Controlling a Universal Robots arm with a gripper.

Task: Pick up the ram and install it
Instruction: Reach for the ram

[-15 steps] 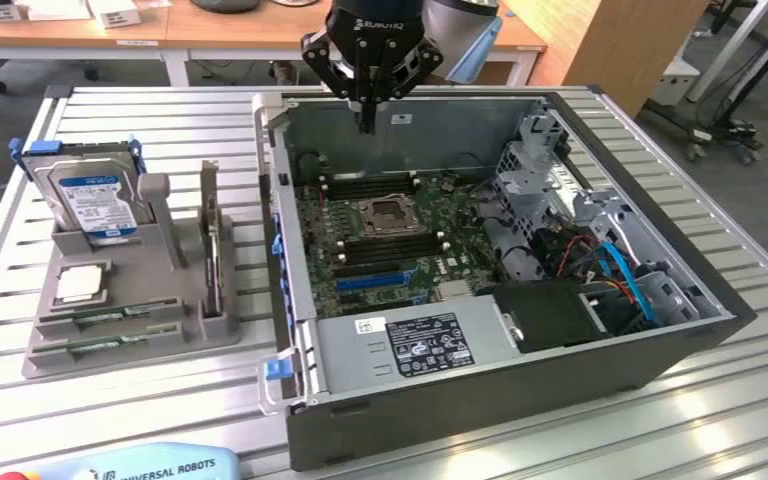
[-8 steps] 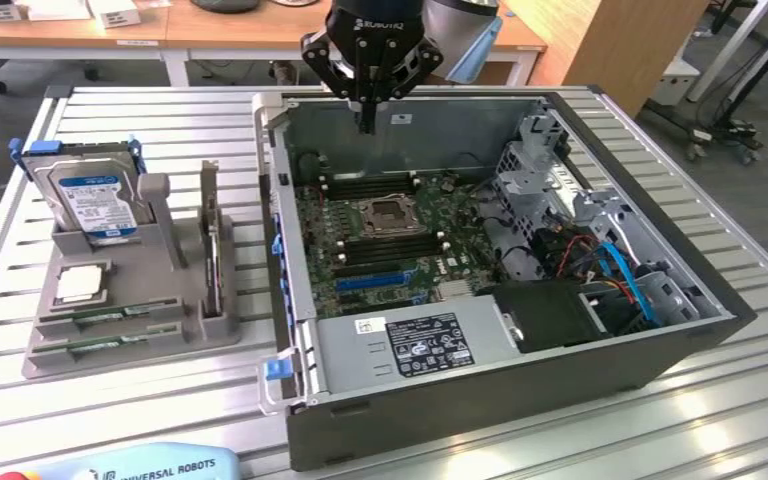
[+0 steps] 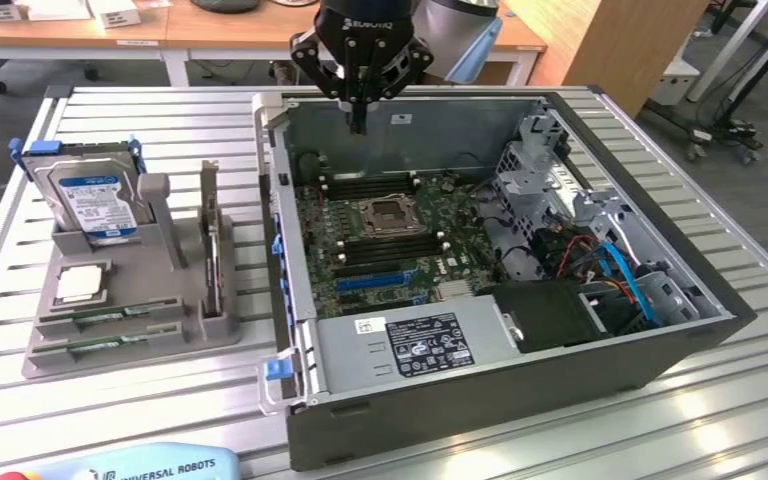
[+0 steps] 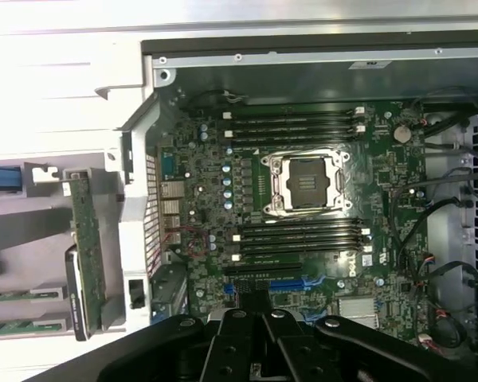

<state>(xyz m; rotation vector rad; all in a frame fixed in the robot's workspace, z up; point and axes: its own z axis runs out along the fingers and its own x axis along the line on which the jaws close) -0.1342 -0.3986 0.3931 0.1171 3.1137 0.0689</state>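
A slatted metal surface (image 3: 704,130) carries an open computer case (image 3: 491,400) and, on the exterior view's left, a grey holder (image 3: 213,328). Behind the surface stand wooden desks (image 3: 224,30) on a grey floor. A pendant marked Universal Robots (image 3: 144,465) lies at the surface's near edge.

The arm (image 3: 471,25) comes in from the far side and points straight down. Its fingers (image 3: 356,115) are pressed together with nothing between them. They hang over the far end of the case, above its rim. Straight below the fingers (image 4: 255,306) lies the green motherboard (image 4: 223,183). Its square processor socket (image 4: 307,181) sits between two banks of dark memory slots (image 4: 299,235).

The ram (image 3: 96,320) is well apart from the fingers, toward the exterior view's left and nearer that camera. It stands on its long edge in a groove of the holder, with a second green stick (image 3: 88,347) just beside it. In the same holder, nearer the fingers than the ram, a hard drive with a blue label (image 3: 91,200) stands upright. A thin circuit card (image 3: 208,230) stands on edge between it and the case.
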